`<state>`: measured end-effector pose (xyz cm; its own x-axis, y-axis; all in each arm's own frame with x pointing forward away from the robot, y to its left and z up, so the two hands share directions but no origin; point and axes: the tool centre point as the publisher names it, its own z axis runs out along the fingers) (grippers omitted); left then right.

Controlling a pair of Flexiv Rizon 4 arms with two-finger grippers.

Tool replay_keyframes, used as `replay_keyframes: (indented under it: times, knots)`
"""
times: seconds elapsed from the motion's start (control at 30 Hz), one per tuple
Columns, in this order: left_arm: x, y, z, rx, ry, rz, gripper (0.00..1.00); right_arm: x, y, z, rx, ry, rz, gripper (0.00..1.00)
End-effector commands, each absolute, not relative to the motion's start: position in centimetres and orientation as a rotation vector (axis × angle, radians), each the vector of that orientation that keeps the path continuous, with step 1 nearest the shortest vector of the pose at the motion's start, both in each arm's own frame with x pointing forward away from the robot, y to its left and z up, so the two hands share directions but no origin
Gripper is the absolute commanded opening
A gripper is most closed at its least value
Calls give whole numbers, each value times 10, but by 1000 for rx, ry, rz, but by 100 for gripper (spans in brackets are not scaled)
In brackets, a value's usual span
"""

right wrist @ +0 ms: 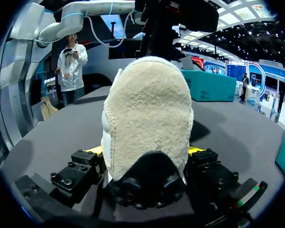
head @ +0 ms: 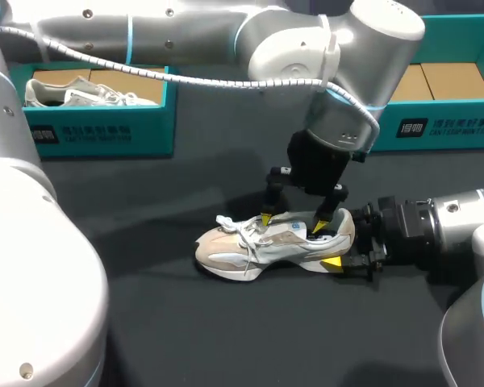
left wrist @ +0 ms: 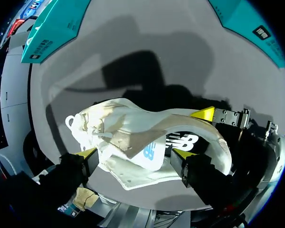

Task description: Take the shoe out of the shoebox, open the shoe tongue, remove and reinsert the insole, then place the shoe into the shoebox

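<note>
Head view: right gripper point(head: 339, 250) clamps the shoe point(head: 250, 246) at its heel, three o'clock. Left gripper point(head: 294, 222), fingers spread, straddles the tongue point(left wrist: 147, 152). Tongue-opening step, I'd say; next it must pinch and lift.

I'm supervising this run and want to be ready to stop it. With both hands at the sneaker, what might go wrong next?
The right hand clamps the shoe only at its heel, so a pull on the tongue may tip or twist it loose. The left hand hangs over the opening beside loose laces, which might snag a finger. Both hands sit close together at the heel end and may collide.
</note>
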<state>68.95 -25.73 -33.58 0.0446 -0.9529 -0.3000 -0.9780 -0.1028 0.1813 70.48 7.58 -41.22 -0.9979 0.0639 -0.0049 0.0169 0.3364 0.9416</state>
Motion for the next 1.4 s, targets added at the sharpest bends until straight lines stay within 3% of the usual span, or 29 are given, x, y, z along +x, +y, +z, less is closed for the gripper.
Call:
replay_keyframes:
  times: [0.03,0.27,0.8,0.93,1.13,1.3,1.4]
  knots:
    - [684,-266,-343,-2236,1975,562,100,704,74,-412,79,2538,1779,0]
    - [684,-261,-349,-2214,1937,646,99,704,74,-412,79,2538,1779,0]
    - [676,-237,-339,-2158,1914,789,62,704,74,-412,79,2538,1779,0]
    - [676,-237,-338,-2132,1930,807,62,704,74,-412,79,2538,1779,0]
    - [681,-245,-340,-2060,1990,851,71,704,74,-412,79,2538,1779,0]
    - [685,-250,-342,-2020,2010,890,67,704,74,-412,79,2538,1779,0]
    - [686,-253,-342,-2006,2014,901,56,704,74,-412,79,2538,1779,0]
